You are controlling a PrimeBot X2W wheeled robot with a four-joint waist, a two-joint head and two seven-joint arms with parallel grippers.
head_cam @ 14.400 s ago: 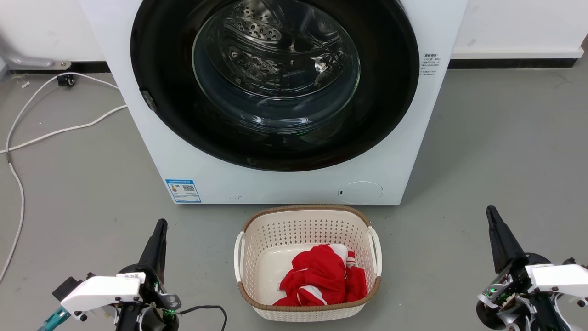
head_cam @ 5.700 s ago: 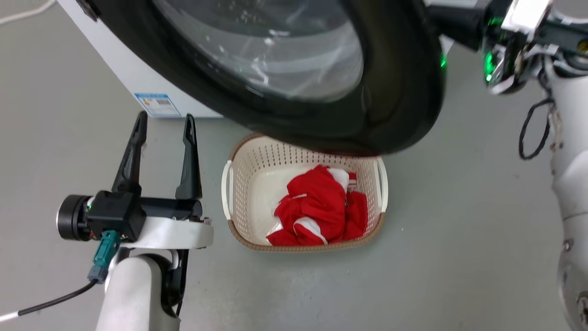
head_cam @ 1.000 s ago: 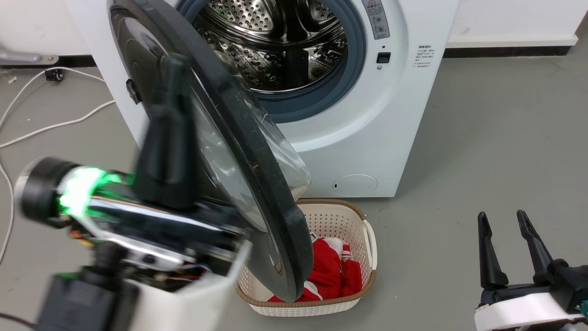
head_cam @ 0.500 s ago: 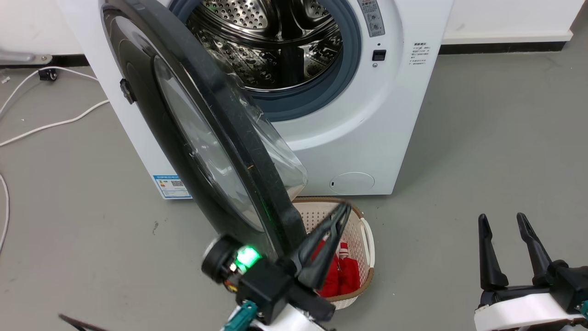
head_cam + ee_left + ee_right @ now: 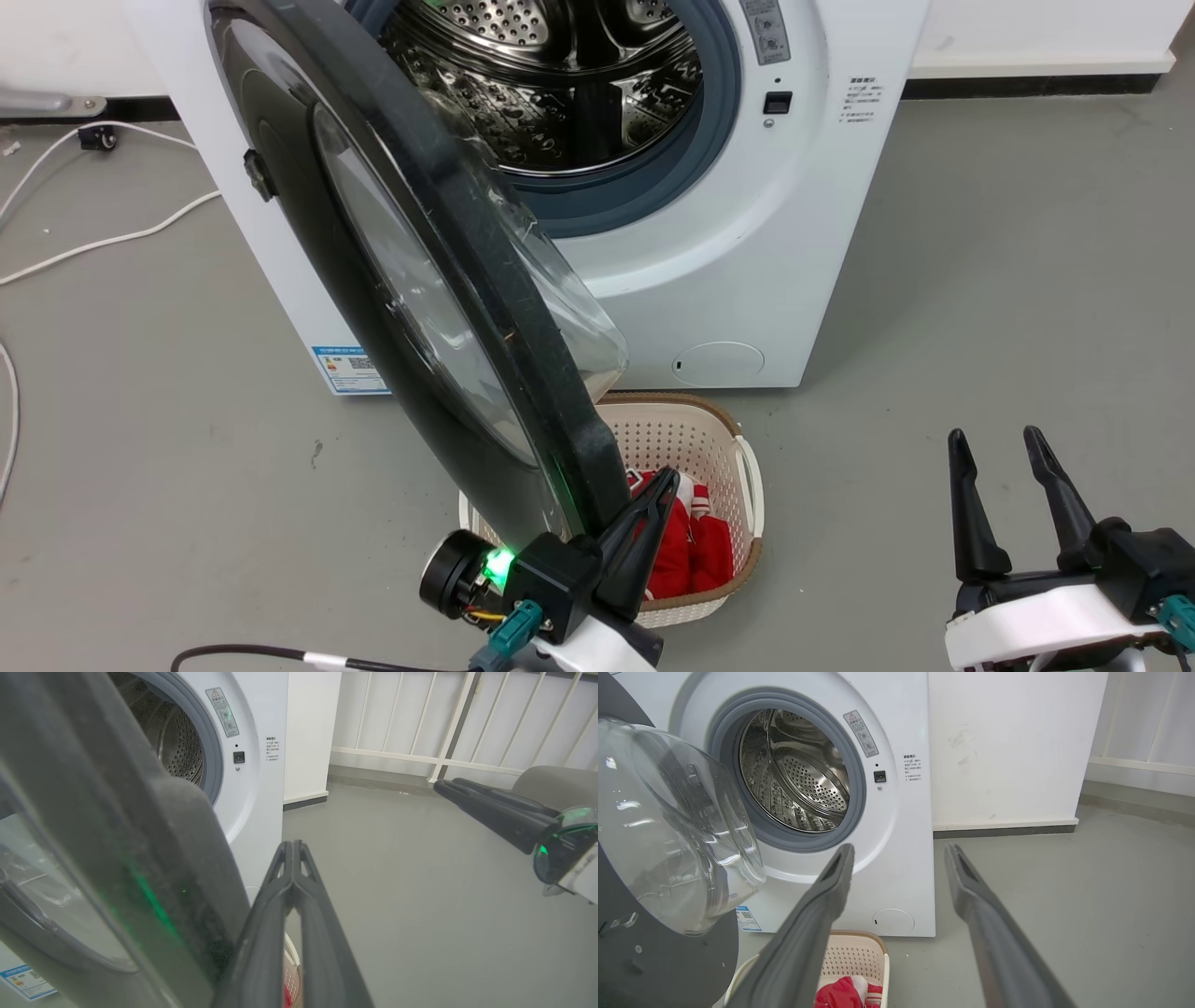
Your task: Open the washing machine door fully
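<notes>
Floor [image 5: 980,280]: smooth grey, evenly lit.
Wall [image 5: 1008,742]: white, dark skirting strip [image 5: 1027,87] along its foot.
Cables [image 5: 93,246]: white, lying loose on the floor at left.
Railing [image 5: 423,759]: white bars at the far side.

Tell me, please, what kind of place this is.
Probably a laundry corner, perhaps in a bare test room. A big white front-loading washing machine stands with its steel drum exposed, and a cream perforated plastic basket holding red cloth sits before it on the plain grey floor.
</notes>
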